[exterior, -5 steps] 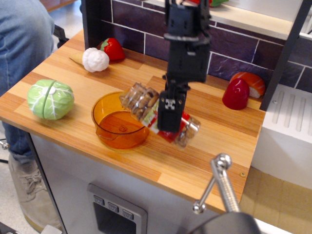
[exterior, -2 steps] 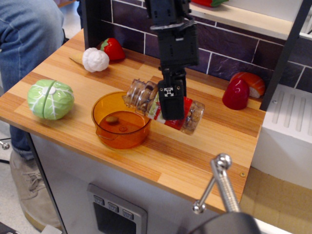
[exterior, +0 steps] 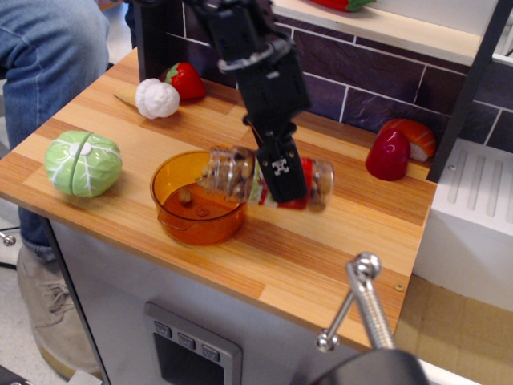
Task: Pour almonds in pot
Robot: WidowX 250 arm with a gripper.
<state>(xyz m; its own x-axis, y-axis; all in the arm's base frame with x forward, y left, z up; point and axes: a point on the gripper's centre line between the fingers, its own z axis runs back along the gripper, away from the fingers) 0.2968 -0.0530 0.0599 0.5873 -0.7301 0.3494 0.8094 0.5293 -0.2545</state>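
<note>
My gripper (exterior: 280, 173) is shut on a clear jar (exterior: 240, 172) with a red and white label, holding it nearly on its side above the wooden counter. The almonds (exterior: 231, 170) show through the jar as brown nuts. The jar's mouth points left over the rim of the translucent orange pot (exterior: 195, 216). One brown almond lies inside the pot near its left wall. The pot stands near the counter's front edge.
A green cabbage toy (exterior: 82, 163) sits at the left of the counter (exterior: 337, 257). A white garlic toy (exterior: 156, 98) and a red strawberry (exterior: 185, 80) lie at the back. A red toy (exterior: 389, 154) stands at the right. A person in jeans (exterior: 48, 56) stands at the left.
The arm has swung and the jar has tipped from slanted to nearly level, mouth over the pot. One almond has dropped into the pot, which was empty one second ago.
</note>
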